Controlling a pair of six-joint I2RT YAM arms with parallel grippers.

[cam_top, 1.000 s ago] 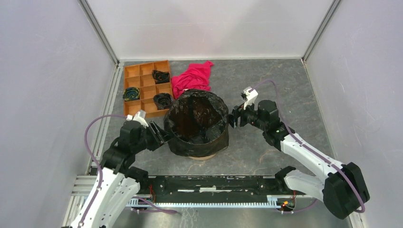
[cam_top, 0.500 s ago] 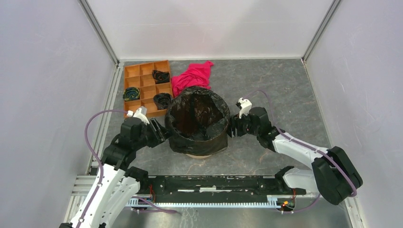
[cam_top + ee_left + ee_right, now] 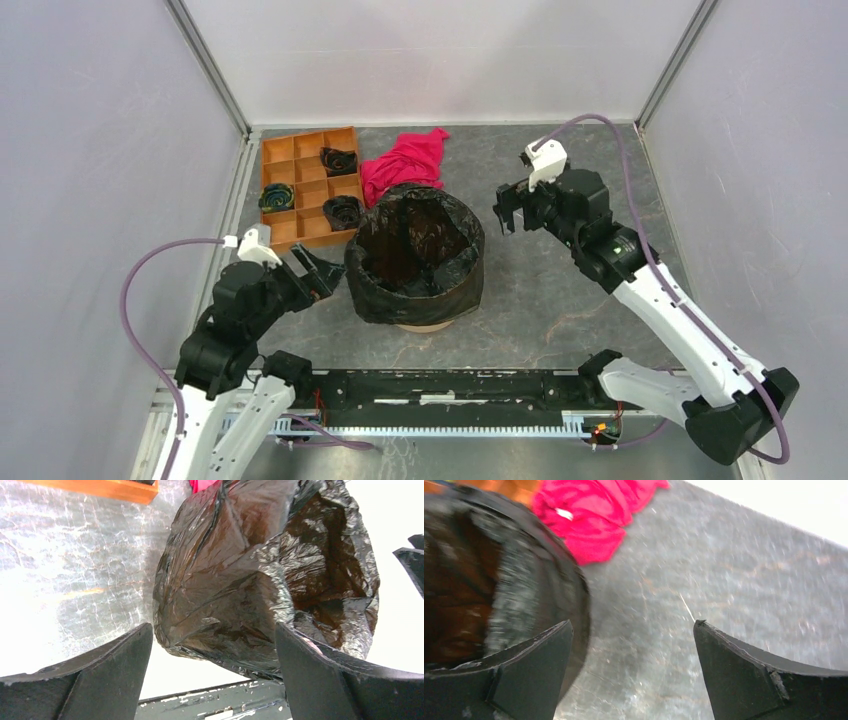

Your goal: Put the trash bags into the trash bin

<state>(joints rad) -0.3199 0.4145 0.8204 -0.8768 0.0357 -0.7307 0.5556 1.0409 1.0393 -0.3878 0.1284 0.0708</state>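
Most of the round, smooth orange-brown trash bin (image 3: 428,326) is hidden. One large glossy black film trash bag (image 3: 415,292) lines it and folds down over the rim and outer wall. Only a sliver of the bin's base shows at its 6 o'clock side. The bin stands mid-table on the mottled grey table (image 3: 560,290).

At the bin's 11 o'clock lies one flat orange tray with square compartments (image 3: 285,150). It holds three small dark bundles. Two are crumpled black film (image 3: 338,160) (image 3: 343,210). The third (image 3: 276,197) has a blue-green tint, and what it is cannot be made out. One red-pink cloth (image 3: 405,165) lies at the bin's 12 o'clock, its near edge tucked behind the bag's rim.

The left gripper (image 3: 320,272) sits at the bin's 9 o'clock, just beside the bag. Its jaws are spread wide with nothing between them; in its wrist view (image 3: 212,680) the large bag (image 3: 240,580) fills the space beyond them.

The right gripper (image 3: 512,208) is at the bin's 2 o'clock, clear of the bag, its jaws likewise apart and empty. Its wrist view (image 3: 631,670) is blurred, and the left edge cuts off the bag (image 3: 524,585).
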